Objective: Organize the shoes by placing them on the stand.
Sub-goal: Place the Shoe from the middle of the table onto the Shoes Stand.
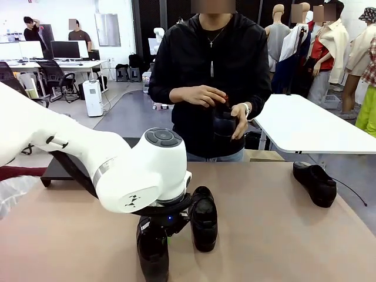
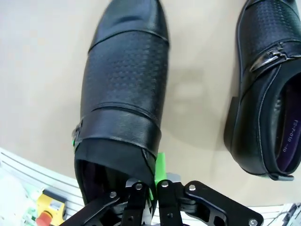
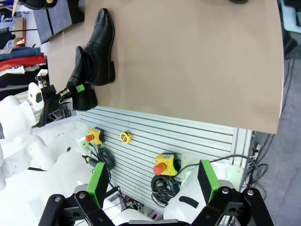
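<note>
Between the fingertips of the left gripper (image 2: 151, 184), clenched on the heel collar of a shoe (image 2: 124, 94); runs lengthwise straight ahead, toe farthest, toward the stand (image 1: 54, 171) beyond. Right gripper (image 3: 153, 172) slack, well apart.

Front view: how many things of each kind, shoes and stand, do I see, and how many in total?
Black shoes: 3 (near shoe gripped by the left claw, second shoe beside it, right shoe)
Black stand: 1, partly hidden behind the left arm
Total: 4
</note>
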